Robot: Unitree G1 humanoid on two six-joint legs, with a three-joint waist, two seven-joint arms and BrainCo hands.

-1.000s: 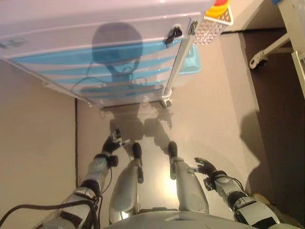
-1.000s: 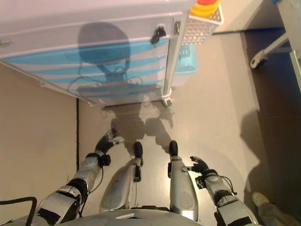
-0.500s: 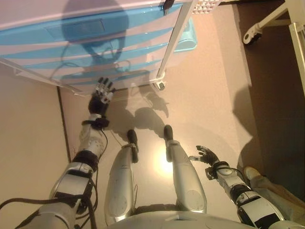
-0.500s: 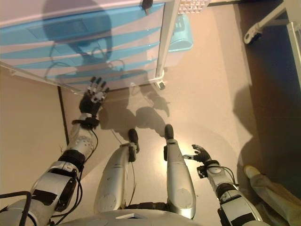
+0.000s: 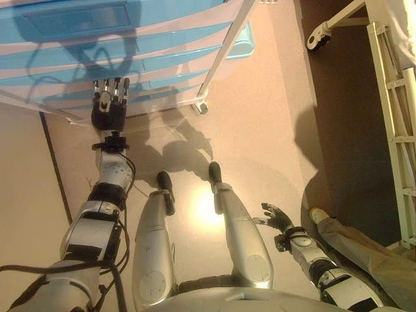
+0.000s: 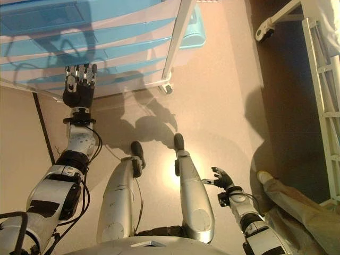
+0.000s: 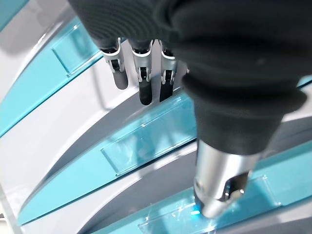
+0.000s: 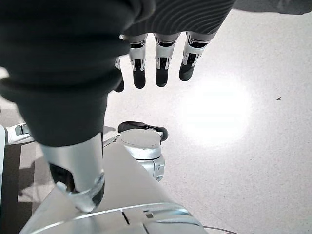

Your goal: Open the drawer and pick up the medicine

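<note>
A white drawer unit with several translucent blue drawers stands in front of me, and every drawer in view is shut. My left hand is stretched out with straight fingers, their tips at the lowest drawer fronts. In the left wrist view its fingers lie just above a blue drawer front and hold nothing. My right hand hangs low beside my right leg, open and empty, as its fingers show in the right wrist view. No medicine is in view.
The unit stands on castors. A light blue bin sits behind its right side. A white metal frame with a wheel stands at the right. A person's leg and shoe are at the lower right.
The view has shifted down the drawer unit. My left hand has risen from beside my leg and reached forward to the lower drawer fronts. My right hand has stayed low.
</note>
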